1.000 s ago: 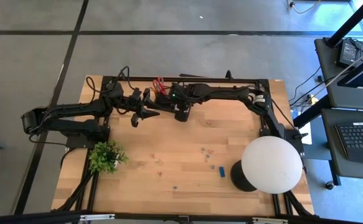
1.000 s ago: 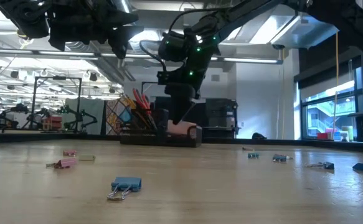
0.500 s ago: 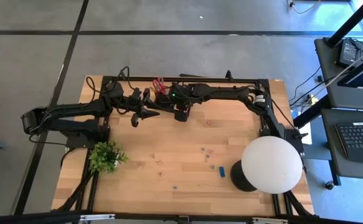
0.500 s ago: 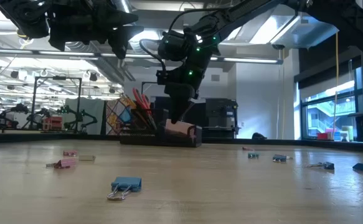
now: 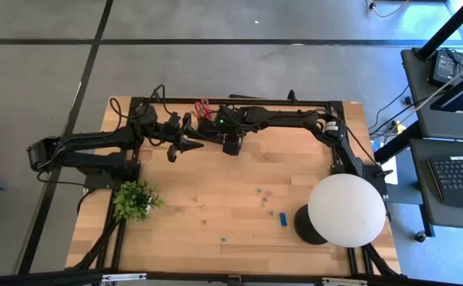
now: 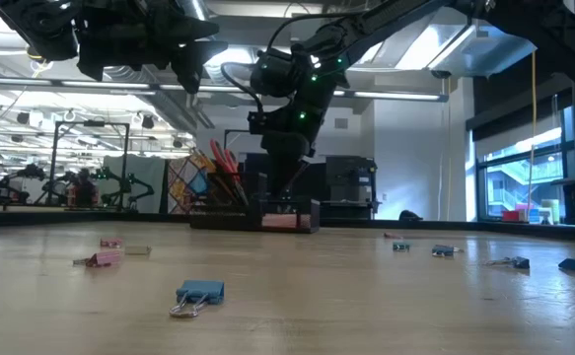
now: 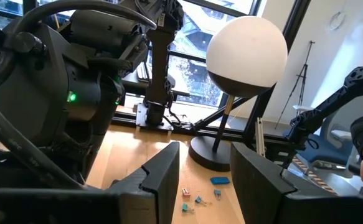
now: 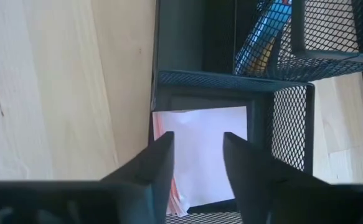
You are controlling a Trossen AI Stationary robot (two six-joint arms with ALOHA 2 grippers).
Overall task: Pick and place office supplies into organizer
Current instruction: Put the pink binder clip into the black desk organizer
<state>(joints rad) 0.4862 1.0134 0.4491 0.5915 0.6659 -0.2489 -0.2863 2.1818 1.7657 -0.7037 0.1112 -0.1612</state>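
Pink sticky-note pad [image 8: 201, 149] in organizer [image 8: 291, 134] tray, loose beneath parted right gripper [image 8: 195, 163]; no legible writing.

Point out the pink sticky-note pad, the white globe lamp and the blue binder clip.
pink sticky-note pad [image 8: 201, 149], right wrist view, top sheet.
white globe lamp [image 5: 346, 209], high view, globe's middle.
blue binder clip [image 6: 200, 292], low view, blue body.

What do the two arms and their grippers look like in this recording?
Both arms are dark, jointed and tubular, with black cables looped along them. The right gripper hangs from a chunky black wrist with small green lights. The left gripper has two broad, flat, dark fingers; a green light glows on the housing nearby.
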